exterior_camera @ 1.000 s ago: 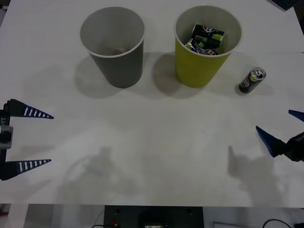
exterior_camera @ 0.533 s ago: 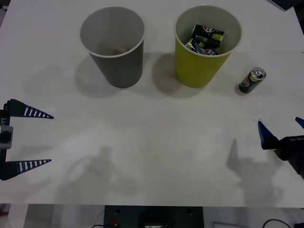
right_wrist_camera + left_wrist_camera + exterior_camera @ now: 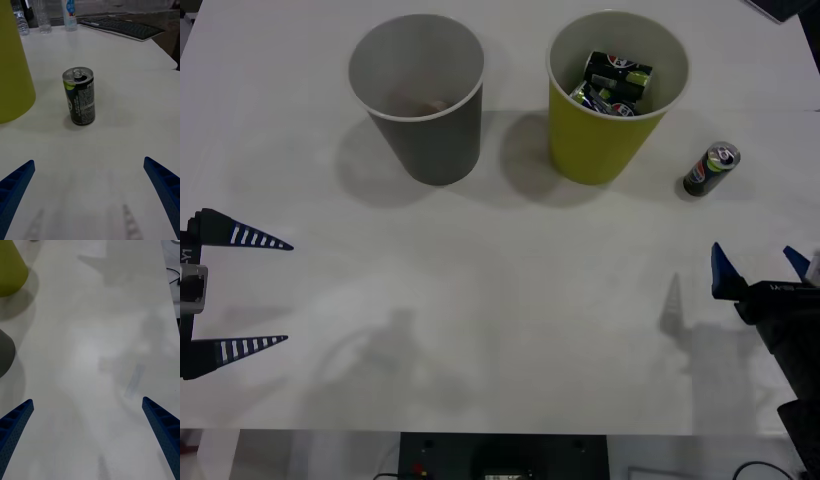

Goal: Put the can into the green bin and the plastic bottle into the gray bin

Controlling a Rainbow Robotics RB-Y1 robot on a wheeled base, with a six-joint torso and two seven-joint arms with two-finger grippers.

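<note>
Front view: the green bin (image 3: pixel 617 95) stands upright toward the far edge of the white table (image 3: pixel 500 300), and everything else can be placed from it. Just to its left, close but not touching, stands the gray bin (image 3: pixel 418 98), also upright; something pale lies at its bottom, too dim to tell what. Inside the green bin lie several black cans with lime-green patches (image 3: pixel 612 82), heaped against one another. To the green bin's right, near it but apart, the can (image 3: pixel 710 169) stands upright on the table with its silver top up.

The right gripper (image 3: pixel 761 268) hangs over the table nearer the robot than the green bin and to its right, on the near side of the can and well apart from it. Its two blue fingers are spread wide and hold nothing. In the right wrist view the can (image 3: pixel 79 96) stands between the lines of the two fingertips (image 3: pixel 15 187) but beyond them — its opened tab hole shows in the top — with the green bin's wall (image 3: pixel 13 67) just beside it. A keyboard (image 3: pixel 120 28) and some clear bottles (image 3: pixel 43 15) sit on a farther surface.

The left gripper (image 3: pixel 240 292) waits far to the green bin's left (past the gray bin, toward the near left edge), its jaws wide apart and empty. The left wrist view shows the lower sides of the green bin (image 3: pixel 10 272) and gray bin (image 3: pixel 5 352) beyond its fingers (image 3: pixel 15 427).
</note>
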